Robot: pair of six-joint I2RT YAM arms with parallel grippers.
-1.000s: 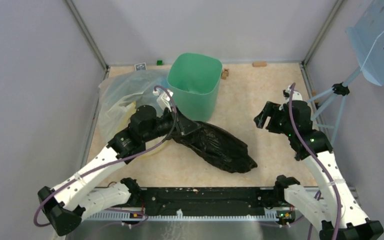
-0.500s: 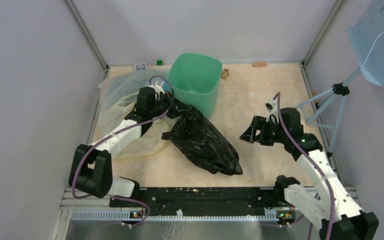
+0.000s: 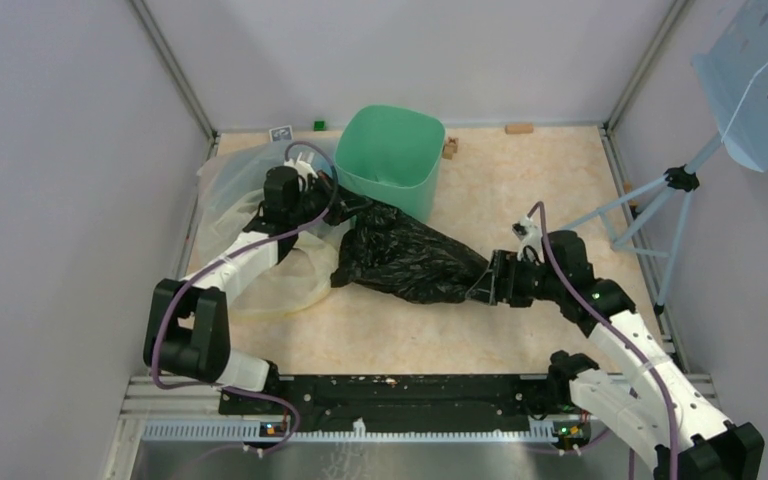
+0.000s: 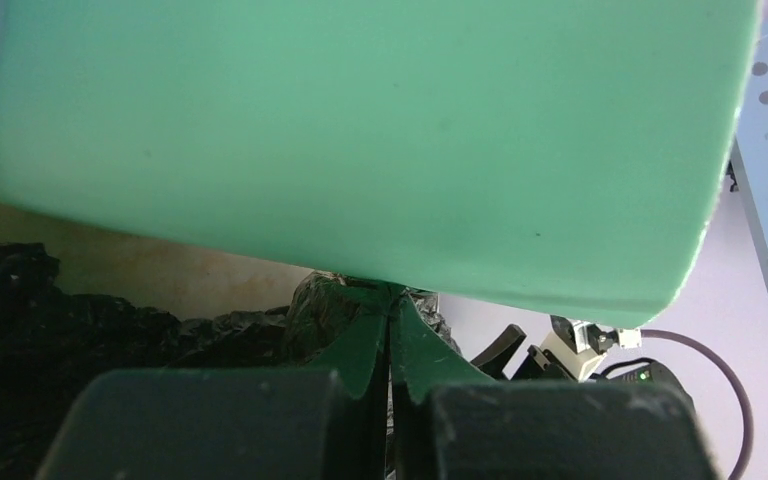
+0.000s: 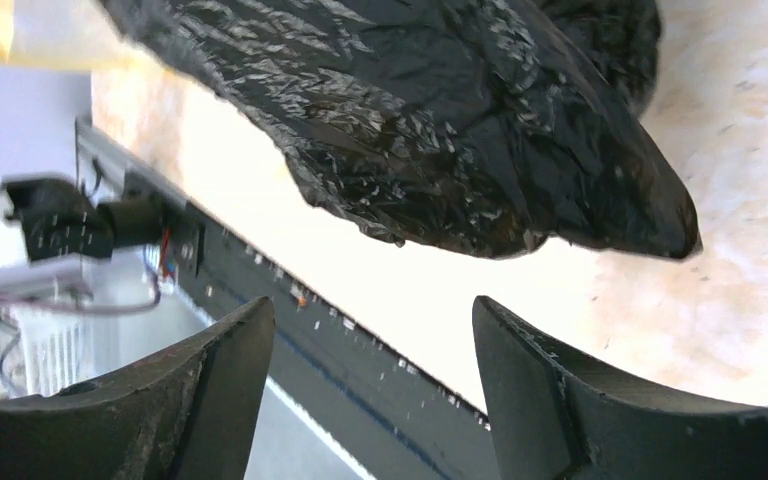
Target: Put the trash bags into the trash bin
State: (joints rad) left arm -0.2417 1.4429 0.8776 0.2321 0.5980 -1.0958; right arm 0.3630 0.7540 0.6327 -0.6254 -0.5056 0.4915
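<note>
The black trash bag (image 3: 410, 262) lies stretched across the table from the trash bin's foot towards the right arm. The mint-green trash bin (image 3: 415, 195) stands upright at the back, and its wall (image 4: 360, 130) fills the left wrist view. My left gripper (image 3: 346, 206) is shut on the bag's upper end, close against the bin's left side; its fingertips (image 4: 390, 300) pinch crinkled black plastic (image 4: 60, 345). My right gripper (image 3: 486, 286) stands open at the bag's lower right tip. The glossy bag (image 5: 440, 150) shows just ahead of the right gripper (image 5: 370, 305), and nothing is between its fingers.
A large clear bag (image 3: 240, 190) with yellowish contents lies at the left under the left arm. A pale blue perforated panel (image 3: 760, 80) on a stand is at the right wall. Small blocks (image 3: 520, 128) sit along the back edge. A black rail (image 3: 390, 395) runs along the front.
My left gripper has carried the bag's end down and back beside the bin, dragging the bag with it. My right gripper has come left and forward to the bag's lower tip, staying open.
</note>
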